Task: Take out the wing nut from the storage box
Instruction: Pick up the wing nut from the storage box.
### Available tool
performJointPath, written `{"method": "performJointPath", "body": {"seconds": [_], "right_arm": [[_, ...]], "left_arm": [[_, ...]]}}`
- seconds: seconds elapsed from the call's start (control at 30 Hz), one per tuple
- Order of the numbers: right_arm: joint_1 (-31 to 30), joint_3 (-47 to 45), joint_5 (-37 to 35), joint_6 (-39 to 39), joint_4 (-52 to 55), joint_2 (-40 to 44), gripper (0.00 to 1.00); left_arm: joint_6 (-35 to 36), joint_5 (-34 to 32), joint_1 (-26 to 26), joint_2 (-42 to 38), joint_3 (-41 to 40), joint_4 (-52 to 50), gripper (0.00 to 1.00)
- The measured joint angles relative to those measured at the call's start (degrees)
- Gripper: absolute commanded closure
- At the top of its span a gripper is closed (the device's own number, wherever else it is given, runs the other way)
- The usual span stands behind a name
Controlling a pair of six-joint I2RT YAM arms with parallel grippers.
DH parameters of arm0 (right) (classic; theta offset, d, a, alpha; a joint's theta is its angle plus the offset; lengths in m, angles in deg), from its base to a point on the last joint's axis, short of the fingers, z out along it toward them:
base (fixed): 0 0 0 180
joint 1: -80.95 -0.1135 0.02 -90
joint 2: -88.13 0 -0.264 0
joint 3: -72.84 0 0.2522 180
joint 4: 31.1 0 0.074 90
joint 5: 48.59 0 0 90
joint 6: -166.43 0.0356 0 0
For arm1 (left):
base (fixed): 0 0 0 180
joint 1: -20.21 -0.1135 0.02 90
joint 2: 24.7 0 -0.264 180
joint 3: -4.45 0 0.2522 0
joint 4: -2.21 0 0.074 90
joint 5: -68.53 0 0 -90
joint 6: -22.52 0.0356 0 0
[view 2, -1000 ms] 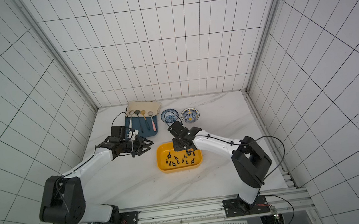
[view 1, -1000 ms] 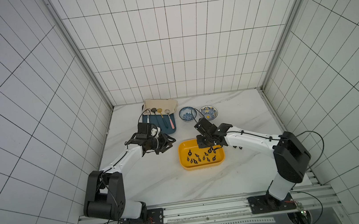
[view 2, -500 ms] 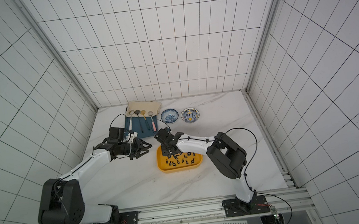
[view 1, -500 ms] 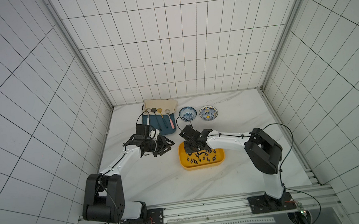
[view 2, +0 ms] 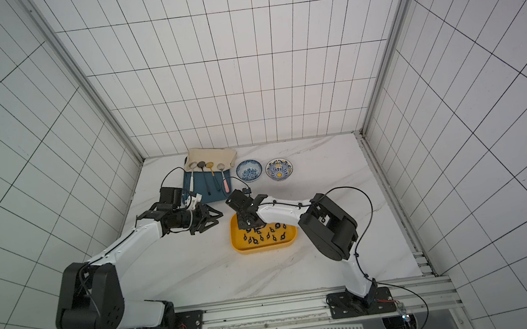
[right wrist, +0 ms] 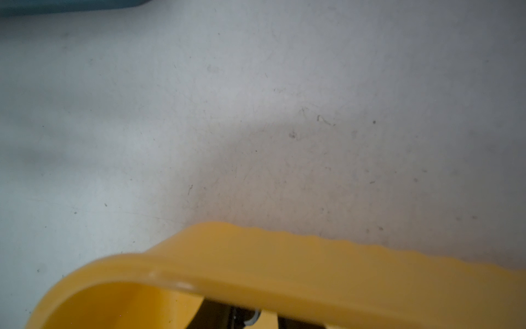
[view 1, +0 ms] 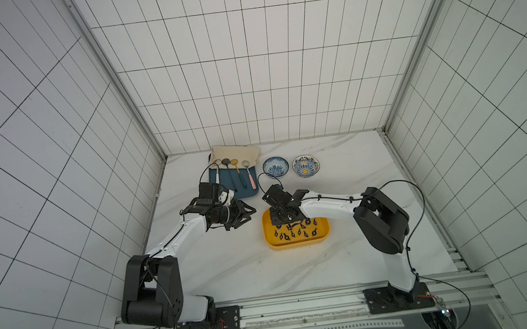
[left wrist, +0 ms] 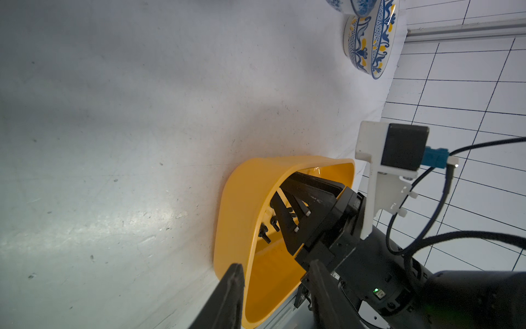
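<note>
Wing nuts (view 1: 293, 234), small and black, lie scattered over the floor of the storage box (view 1: 299, 243), most of them in a loose row along its middle. In both top views the shallow yellow box sits near the middle of the marble surface (view 1: 234, 271), its long sides parallel to the front edge.

The right gripper (view 1: 279, 220) reaches down inside the box at its far left corner, above the nuts there. In the left wrist view its black fingers (left wrist: 287, 225) slant into the box and narrow toward each other at the tips, with a few wing nuts (left wrist: 264, 233) lying just beside them. Whether those jaws are pinching a nut or stand slightly apart I cannot tell. The right wrist view shows the box's yellow rim (right wrist: 284, 270) and bare surface beyond it.

The left gripper (view 1: 249, 217) hangs just beside the left end of the box, pointing at it, its jaws part open with a clear gap between them; in the top views it stops short of the rim.

Toward the far left corner lies a dark-blue tray (view 1: 249, 192) carrying four spoons (view 1: 231, 172), their bowls resting on a beige cloth (view 1: 236, 150). Near the far edge stand a blue-and-white bowl (view 1: 275, 167) and, to its right, a blue-and-yellow bowl (view 1: 306, 166).
</note>
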Motion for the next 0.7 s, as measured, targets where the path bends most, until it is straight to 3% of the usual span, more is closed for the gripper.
{"method": "performJointPath", "body": {"seconds": [0.2,0.7], "right_arm": [[-0.5,0.0,0.2,0.3,0.0,-0.8,0.77],[-0.7,0.0,0.1,0.6,-0.4,-1.4,0.96]], "left_arm": [[0.0,0.0,0.0,0.0,0.0,0.0,0.59],[0.3,-0.1,0.0,0.0,0.0,0.0,0.59]]}}
